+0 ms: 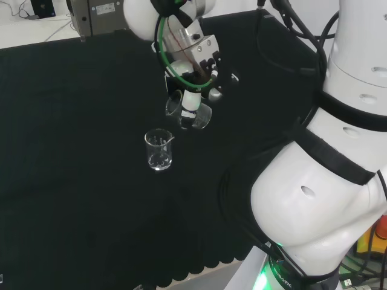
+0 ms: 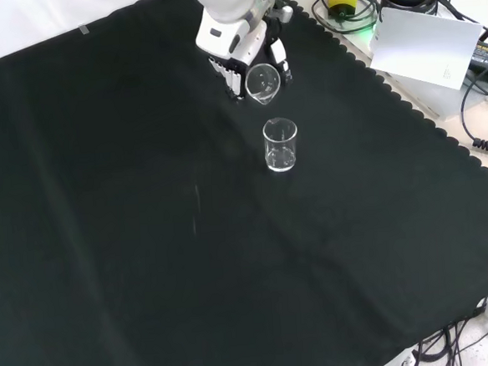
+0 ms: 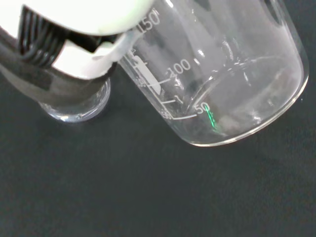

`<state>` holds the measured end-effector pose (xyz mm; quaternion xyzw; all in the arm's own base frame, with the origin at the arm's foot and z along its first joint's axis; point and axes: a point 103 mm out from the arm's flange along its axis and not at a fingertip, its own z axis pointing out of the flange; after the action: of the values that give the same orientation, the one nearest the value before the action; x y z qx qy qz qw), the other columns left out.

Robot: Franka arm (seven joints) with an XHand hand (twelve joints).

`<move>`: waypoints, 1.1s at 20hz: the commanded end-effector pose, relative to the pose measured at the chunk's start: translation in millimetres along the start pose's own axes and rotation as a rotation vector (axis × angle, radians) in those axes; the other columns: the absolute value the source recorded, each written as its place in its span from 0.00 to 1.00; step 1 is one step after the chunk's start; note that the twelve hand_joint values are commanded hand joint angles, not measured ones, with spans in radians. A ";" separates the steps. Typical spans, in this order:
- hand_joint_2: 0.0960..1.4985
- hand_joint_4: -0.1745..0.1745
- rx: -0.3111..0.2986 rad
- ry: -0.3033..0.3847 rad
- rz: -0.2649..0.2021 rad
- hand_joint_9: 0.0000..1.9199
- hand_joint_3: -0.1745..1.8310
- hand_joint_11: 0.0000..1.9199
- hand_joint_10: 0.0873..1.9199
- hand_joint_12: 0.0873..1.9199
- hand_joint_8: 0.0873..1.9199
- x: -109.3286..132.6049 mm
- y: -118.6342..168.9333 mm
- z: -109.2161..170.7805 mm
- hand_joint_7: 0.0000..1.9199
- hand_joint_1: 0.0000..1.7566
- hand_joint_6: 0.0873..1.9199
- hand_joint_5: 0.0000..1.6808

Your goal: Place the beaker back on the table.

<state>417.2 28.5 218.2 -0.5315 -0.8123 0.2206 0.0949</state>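
Observation:
The hand (image 1: 192, 84) holds a clear glass beaker (image 1: 188, 113) tilted on its side above the black cloth, fingers curled round it. In the front view the hand (image 2: 239, 53) comes in from the top, and the held beaker (image 2: 263, 82) turns its open mouth toward the camera. The wrist view shows the held beaker (image 3: 222, 79) close up, with printed volume marks and no liquid visible; a finger (image 3: 74, 59) lies against its wall. A second clear beaker (image 1: 159, 150) stands upright on the cloth, just in front of the hand in the front view (image 2: 281, 144).
The black cloth (image 2: 147, 240) covers the bench with wide bare room around the standing beaker. The arm's white links (image 1: 326, 169) stand at the head view's right. Cables and a white box (image 2: 423, 45) lie beyond the cloth's scalloped edge.

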 end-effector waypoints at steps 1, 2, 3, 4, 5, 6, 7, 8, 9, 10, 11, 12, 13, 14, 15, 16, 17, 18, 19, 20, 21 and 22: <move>0.39 0.59 -0.074 0.082 -0.042 0.81 0.49 0.77 0.24 0.28 0.38 -18.9 -2.9 4.8 0.75 0.65 0.47 0.69; 0.39 0.59 -0.089 0.092 -0.049 0.80 0.49 0.77 0.24 0.28 0.38 -20.3 -2.3 4.9 0.75 0.65 0.47 0.69; 0.39 0.59 -0.107 0.103 -0.057 0.80 0.49 0.77 0.24 0.28 0.38 -22.6 -1.3 5.6 0.74 0.65 0.47 0.69; 0.39 0.59 -0.127 0.120 -0.061 0.80 0.49 0.77 0.24 0.28 0.38 -25.5 0.2 6.6 0.74 0.65 0.47 0.69; 0.39 0.59 -0.152 0.138 -0.060 0.80 0.49 0.77 0.24 0.28 0.38 -28.6 2.6 7.7 0.74 0.65 0.47 0.69; 0.39 0.38 -0.175 0.157 -0.061 0.80 0.48 0.77 0.24 0.28 0.40 -31.5 5.5 8.8 0.70 0.68 0.46 0.69; 0.39 0.21 -0.199 0.186 -0.066 0.79 0.47 0.76 0.24 0.28 0.42 -34.7 9.6 10.5 0.67 0.71 0.46 0.68; 0.40 0.10 -0.214 0.214 -0.075 0.79 0.47 0.76 0.25 0.28 0.43 -37.6 13.6 12.0 0.64 0.72 0.46 0.68; 0.40 0.05 -0.228 0.236 -0.083 0.79 0.47 0.76 0.25 0.28 0.44 -39.8 18.0 13.6 0.63 0.73 0.46 0.68; 0.40 0.02 -0.238 0.254 -0.092 0.79 0.47 0.76 0.25 0.28 0.45 -42.1 22.8 15.3 0.62 0.73 0.46 0.68; 0.40 0.01 -0.245 0.273 -0.106 0.79 0.47 0.76 0.25 0.28 0.45 -43.9 28.3 17.0 0.62 0.73 0.46 0.68; 0.40 0.00 -0.249 0.287 -0.115 0.79 0.47 0.76 0.25 0.28 0.45 -44.8 33.3 18.3 0.62 0.73 0.46 0.68; 0.40 0.00 -0.249 0.298 -0.123 0.79 0.47 0.76 0.25 0.28 0.45 -46.1 38.4 19.8 0.62 0.74 0.46 0.68; 0.40 0.00 -0.247 0.307 -0.130 0.78 0.47 0.75 0.25 0.28 0.45 -47.2 43.6 21.3 0.62 0.74 0.46 0.68; 0.40 0.00 -0.243 0.318 -0.137 0.78 0.47 0.75 0.25 0.28 0.45 -48.8 49.0 23.1 0.62 0.74 0.46 0.68; 0.40 0.00 -0.237 0.323 -0.141 0.78 0.47 0.75 0.25 0.28 0.45 -49.9 53.5 24.8 0.62 0.74 0.46 0.68; 0.40 0.00 -0.228 0.326 -0.145 0.78 0.47 0.75 0.25 0.28 0.45 -50.8 57.5 26.5 0.62 0.74 0.46 0.68; 0.40 0.00 -0.223 0.329 -0.148 0.78 0.46 0.75 0.25 0.28 0.45 -51.5 61.0 28.2 0.62 0.74 0.46 0.68; 0.40 0.00 -0.219 0.331 -0.148 0.78 0.46 0.75 0.25 0.28 0.45 -52.7 64.5 30.3 0.62 0.74 0.46 0.68; 0.40 0.00 -0.213 0.331 -0.147 0.78 0.46 0.75 0.25 0.28 0.45 -53.9 68.0 32.4 0.62 0.74 0.46 0.68; 0.40 0.00 -0.208 0.333 -0.146 0.78 0.46 0.75 0.25 0.28 0.45 -54.7 71.0 34.4 0.61 0.74 0.46 0.67; 0.40 0.00 -0.205 0.334 -0.145 0.78 0.46 0.75 0.25 0.28 0.45 -55.4 73.5 36.1 0.61 0.74 0.46 0.67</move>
<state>457.3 -33.3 343.9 -0.5684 -0.8208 0.0559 0.0074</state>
